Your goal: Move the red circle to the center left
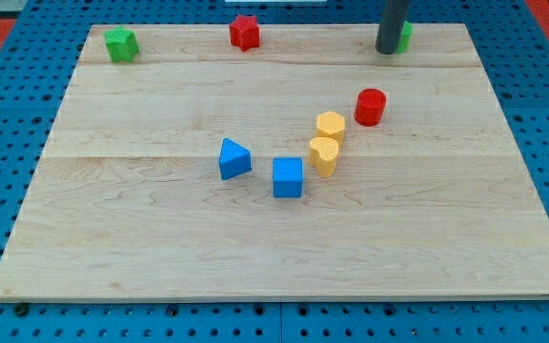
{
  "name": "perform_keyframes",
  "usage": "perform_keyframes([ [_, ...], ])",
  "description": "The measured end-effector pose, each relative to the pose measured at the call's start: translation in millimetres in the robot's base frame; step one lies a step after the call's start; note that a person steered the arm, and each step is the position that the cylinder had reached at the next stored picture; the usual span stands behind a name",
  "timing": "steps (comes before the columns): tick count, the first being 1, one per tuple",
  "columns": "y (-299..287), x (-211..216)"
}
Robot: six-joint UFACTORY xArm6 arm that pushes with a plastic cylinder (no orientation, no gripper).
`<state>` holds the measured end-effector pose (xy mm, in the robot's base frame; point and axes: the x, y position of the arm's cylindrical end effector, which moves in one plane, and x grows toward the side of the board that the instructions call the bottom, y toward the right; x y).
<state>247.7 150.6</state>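
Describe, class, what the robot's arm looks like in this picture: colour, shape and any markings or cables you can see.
Only the straight dark grey rod shows, entering from the view's top. It is a smooth, round cylinder with no visible markings, cables or joints. My tip is its flat lower end, standing in front of a small green block at the wooden board's far edge.

my tip [387, 50] upright, view's top right

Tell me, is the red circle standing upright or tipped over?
Upright: the red circle shows its flat round face on top, resting on the board. My tip is above it, apart.
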Motion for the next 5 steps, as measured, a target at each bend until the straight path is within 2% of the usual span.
perform_keyframes([
  [3, -11, 11],
  [5, -16, 98],
])
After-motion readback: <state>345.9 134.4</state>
